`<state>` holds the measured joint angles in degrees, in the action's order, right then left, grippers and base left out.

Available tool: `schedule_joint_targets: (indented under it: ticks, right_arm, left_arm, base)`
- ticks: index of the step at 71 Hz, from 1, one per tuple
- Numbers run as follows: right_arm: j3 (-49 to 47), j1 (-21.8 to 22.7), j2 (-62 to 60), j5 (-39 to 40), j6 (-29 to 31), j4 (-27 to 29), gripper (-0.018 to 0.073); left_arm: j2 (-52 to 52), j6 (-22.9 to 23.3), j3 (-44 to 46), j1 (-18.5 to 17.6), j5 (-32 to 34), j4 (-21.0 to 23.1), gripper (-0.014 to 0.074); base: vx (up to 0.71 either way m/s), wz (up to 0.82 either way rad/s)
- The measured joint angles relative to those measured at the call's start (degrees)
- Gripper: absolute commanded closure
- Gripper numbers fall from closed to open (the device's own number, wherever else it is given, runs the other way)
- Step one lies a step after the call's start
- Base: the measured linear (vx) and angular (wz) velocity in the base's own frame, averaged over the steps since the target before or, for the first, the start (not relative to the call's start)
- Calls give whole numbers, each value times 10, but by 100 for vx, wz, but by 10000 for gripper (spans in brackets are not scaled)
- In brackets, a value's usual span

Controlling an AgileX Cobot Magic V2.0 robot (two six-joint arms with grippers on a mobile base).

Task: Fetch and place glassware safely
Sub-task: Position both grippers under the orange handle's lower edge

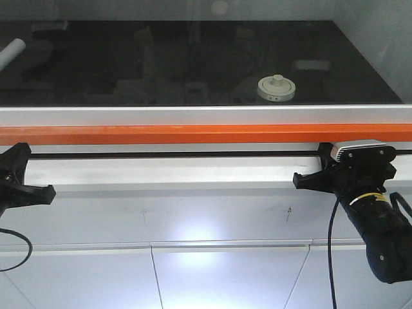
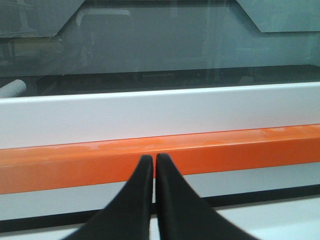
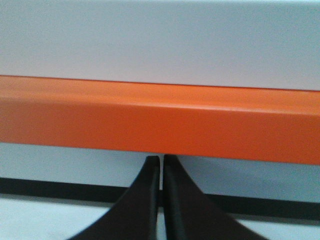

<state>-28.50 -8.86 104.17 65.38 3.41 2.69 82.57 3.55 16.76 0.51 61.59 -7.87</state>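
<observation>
Jar [image 1: 276, 89] upright on black top [image 1: 161, 64], knob up, orange bar [image 1: 193, 134] across in front, my left claw [image 2: 152, 159] and right claw [image 3: 161, 160] both pressed together.

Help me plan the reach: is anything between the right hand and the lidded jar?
Yes: the orange bar and white rail run across between the right hand and the jar; reflections suggest a glass pane there too.

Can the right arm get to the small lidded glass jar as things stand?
Probably not yet. The small clear glass jar with cream-white knobbed lid seems to sit behind a reflective pane, and the right gripper, fingers shut, is below the orange bar edging it.
</observation>
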Motion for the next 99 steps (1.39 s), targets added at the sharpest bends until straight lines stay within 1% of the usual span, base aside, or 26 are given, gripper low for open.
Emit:
schedule_joint_targets:
  ticks: [54, 75, 90, 99]
  right_arm:
    - [-11, 0, 1, -1, -1, 2, 560]
    - [-11, 0, 1, -1, -1, 2, 560]
    - [-11, 0, 1, -1, -1, 2, 560]
    - [-11, 0, 1, -1, -1, 2, 560]
  left_arm:
    - [3, 0, 0, 0, -23, 0, 597]
    - [64, -1, 6, 0, -25, 0, 597]
    - [112, -23, 45, 0, -25, 0, 597]
    - [131, -28, 70, 0, -26, 6, 597]
  base:
    - [0, 0]
    - [0, 0]
    - [0, 0]
    - [0, 0]
